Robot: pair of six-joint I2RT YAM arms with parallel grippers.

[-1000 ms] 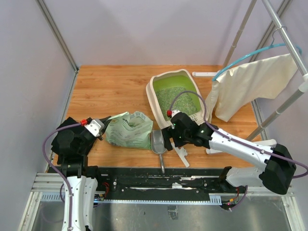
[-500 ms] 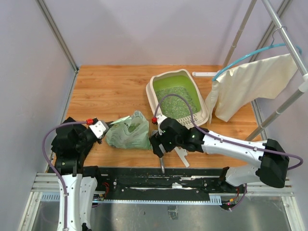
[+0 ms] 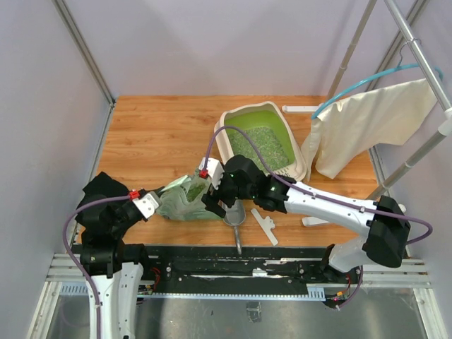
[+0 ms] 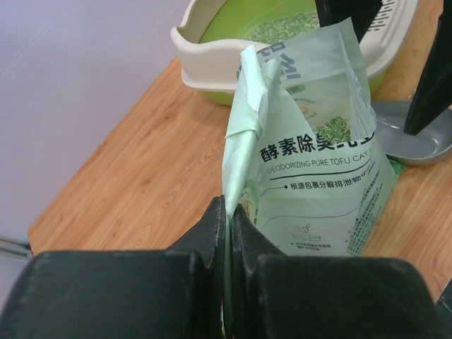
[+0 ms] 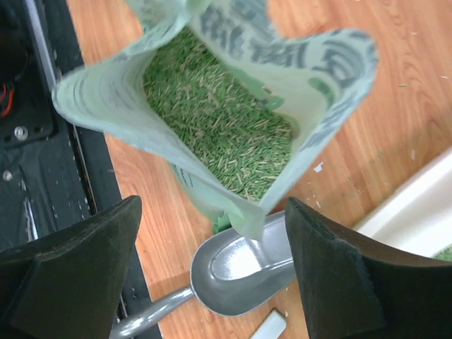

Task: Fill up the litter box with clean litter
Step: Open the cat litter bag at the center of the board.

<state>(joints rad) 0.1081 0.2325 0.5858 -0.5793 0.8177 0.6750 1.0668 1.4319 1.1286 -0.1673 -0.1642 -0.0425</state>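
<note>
The left gripper [image 4: 228,208] pinches the limp, light-green printed plastic bag [image 4: 318,183] at nine o'clock, so the wide-spread right gripper [image 5: 212,219] should probably take its three-o'clock lip, since loose green-grey granules [image 5: 212,120] shift.

The left arm [image 3: 106,219] sits folded low beside its base, forearm pointing right. Its gripper [image 3: 159,200] is pinched tight on the edge of the bag [image 3: 187,205], jaws almost meeting. The right arm [image 3: 332,205] stretches far leftward from its base, wrist tipped downward. Its gripper [image 3: 215,205] is spread wide, one finger on either side below the bag's mouth, holding nothing.
</note>
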